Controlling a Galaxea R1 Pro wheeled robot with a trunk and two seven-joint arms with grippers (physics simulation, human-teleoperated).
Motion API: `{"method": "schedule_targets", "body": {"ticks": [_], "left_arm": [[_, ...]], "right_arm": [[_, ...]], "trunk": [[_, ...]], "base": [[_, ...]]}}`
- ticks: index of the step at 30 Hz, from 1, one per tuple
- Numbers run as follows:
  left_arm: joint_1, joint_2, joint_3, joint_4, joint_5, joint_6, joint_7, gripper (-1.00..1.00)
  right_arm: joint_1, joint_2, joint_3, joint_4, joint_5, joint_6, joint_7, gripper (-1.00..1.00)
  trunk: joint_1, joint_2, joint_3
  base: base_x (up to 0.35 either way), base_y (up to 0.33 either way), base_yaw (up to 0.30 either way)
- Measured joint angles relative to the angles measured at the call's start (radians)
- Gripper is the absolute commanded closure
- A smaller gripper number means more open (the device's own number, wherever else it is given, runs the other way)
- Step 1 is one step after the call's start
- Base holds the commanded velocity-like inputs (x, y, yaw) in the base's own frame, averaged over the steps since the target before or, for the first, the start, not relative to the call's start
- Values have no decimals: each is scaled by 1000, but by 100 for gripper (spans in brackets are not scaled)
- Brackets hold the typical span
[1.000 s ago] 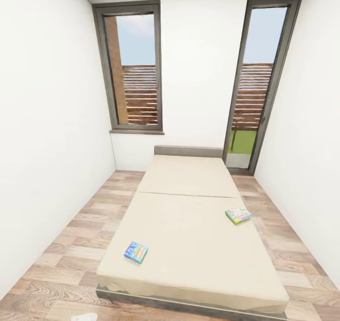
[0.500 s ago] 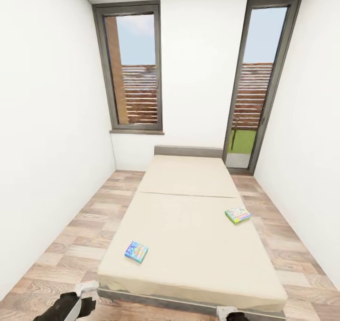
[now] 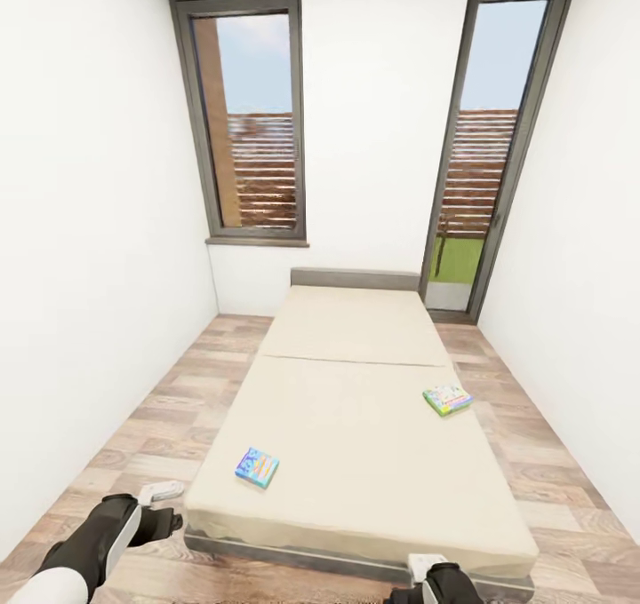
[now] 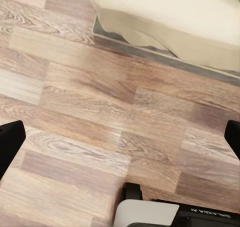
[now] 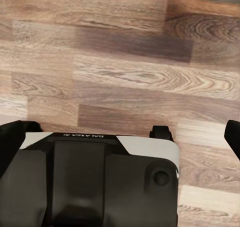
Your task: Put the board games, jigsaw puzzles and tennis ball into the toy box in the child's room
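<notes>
At the foot of the bed [image 3: 356, 426], both grippers hang spread and empty over floorboards. Two board games lie well apart on the mattress: the blue box [image 3: 257, 467] near the left gripper [image 3: 160, 508], the green-edged box [image 3: 447, 399] farther up the right side. Best taken first is the blue one, gripped by its edges.

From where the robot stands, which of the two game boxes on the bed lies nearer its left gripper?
The blue board game, near the bed's foot on the left gripper's side. The green-edged board game lies farther up, by the opposite edge.
</notes>
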Motion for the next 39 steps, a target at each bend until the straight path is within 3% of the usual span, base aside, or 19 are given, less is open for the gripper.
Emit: {"method": "schedule_targets", "body": {"ticks": [10, 22, 26, 32, 39], "left_arm": [[-1, 4, -1, -8, -1, 10, -7, -100], [-2, 4, -1, -10, 2, 28, -17, -100], [-2, 5, -1, -10, 2, 31, -51, -100], [-2, 8, -3, -20, -4, 38, -161, -100], [-3, 11, -4, -26, -5, 42, -209, -100]], "right_arm": [[0, -10, -10, 30, -2, -47, 3, -100], [0, -12, -66, 108, -2, -95, 5, -100], [0, -13, -68, 110, -2, -96, 5, -100], [0, -11, -77, 110, -2, -99, 6, -100], [0, -10, -82, 111, -3, -125, 5, -100]], "trunk": [[0, 0, -17], [0, 0, -36], [0, 0, -43], [0, 0, -52], [0, 0, -62]], "base": [[0, 0, 0], [0, 0, -34], [0, 0, -126], [0, 0, -143], [0, 0, -149]]}}
